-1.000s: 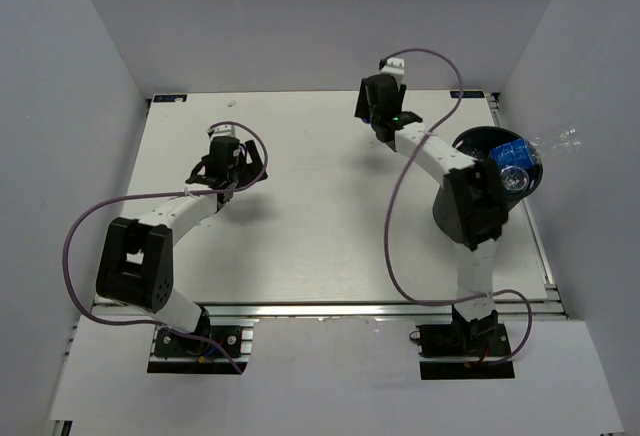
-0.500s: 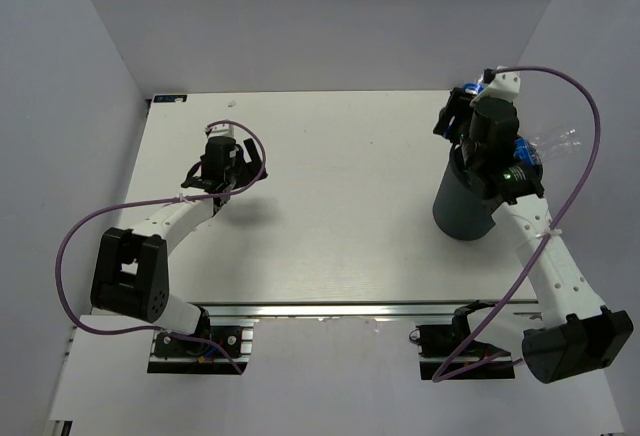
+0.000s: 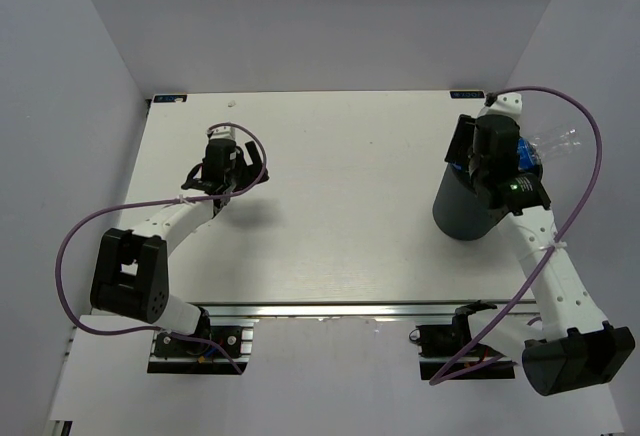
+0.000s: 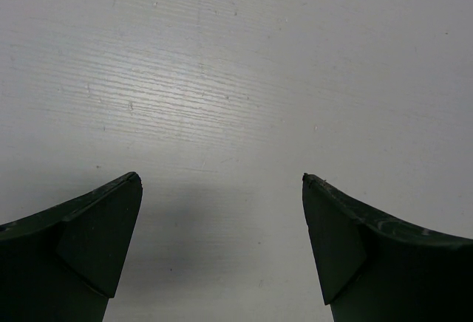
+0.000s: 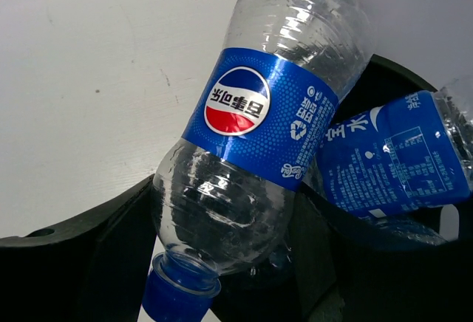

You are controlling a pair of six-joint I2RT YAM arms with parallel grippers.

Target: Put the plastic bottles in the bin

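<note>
My right gripper (image 3: 468, 146) is shut on a clear plastic bottle (image 5: 255, 126) with a blue label. It holds the bottle cap-end toward the wrist, over the rim of the round black bin (image 3: 458, 211) at the table's right edge. My black fingers (image 5: 74, 255) press both sides of the bottle's shoulder. A second blue-labelled bottle (image 5: 395, 156) lies in the bin (image 5: 395, 74). From above, one bottle (image 3: 550, 143) pokes out past the bin's rim. My left gripper (image 3: 228, 174) is open and empty over bare table (image 4: 236, 78), jaws wide apart.
White walls close in the table on the left, back and right. The bin stands close to the right wall. Purple cables loop from both arms. The left arm's shadow falls on the board under its gripper.
My right arm has swung from the back middle of the table to above the bin, carrying the bottle, and is now higher up. The left arm has barely moved.
</note>
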